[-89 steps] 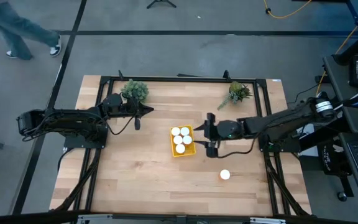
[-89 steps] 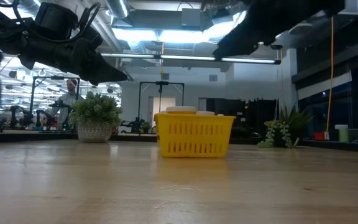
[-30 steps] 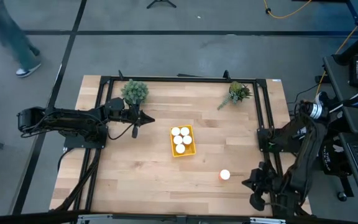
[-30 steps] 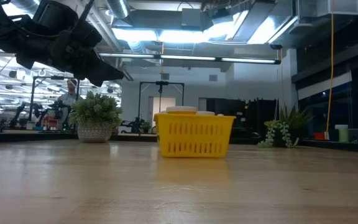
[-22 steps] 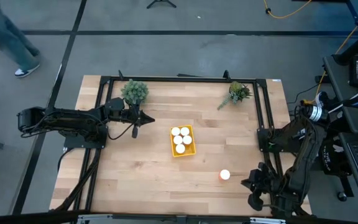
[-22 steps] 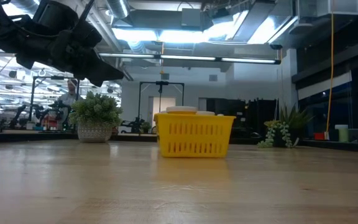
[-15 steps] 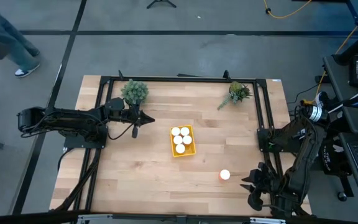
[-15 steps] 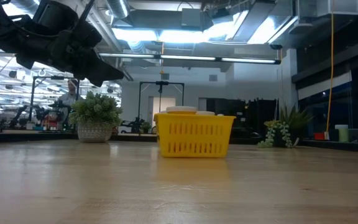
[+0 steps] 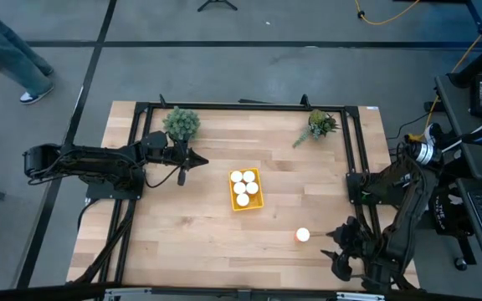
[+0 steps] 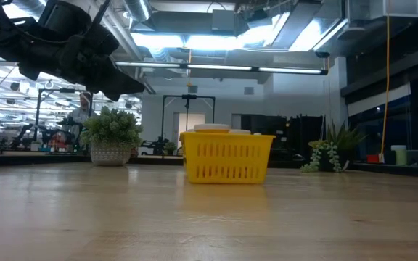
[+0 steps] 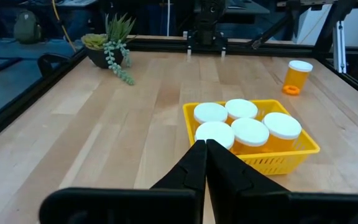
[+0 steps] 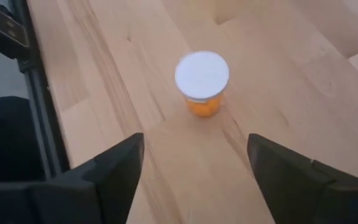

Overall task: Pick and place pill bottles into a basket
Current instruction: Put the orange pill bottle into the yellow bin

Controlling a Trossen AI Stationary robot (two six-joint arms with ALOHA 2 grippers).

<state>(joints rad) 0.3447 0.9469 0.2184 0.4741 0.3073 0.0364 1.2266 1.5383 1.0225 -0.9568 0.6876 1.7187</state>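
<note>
Right pincer (image 12: 194, 163): my wrist view shows it spread wide, empty, near the bench's (image 9: 182, 226) right front edge.
Loose pill bottle (image 9: 303, 235): upright, apart from the basket (image 9: 256, 203); hidden from the low view.
Basket: five pill bottles (image 11: 249, 127) inside.
Left pincer (image 11: 202, 152): fingers pressed together, empty, beside a plant (image 9: 181, 123).

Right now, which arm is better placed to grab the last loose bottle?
Probably the right: its open gripper faces the bottle close by. The left gripper, shut, hangs beyond the basket.
</note>
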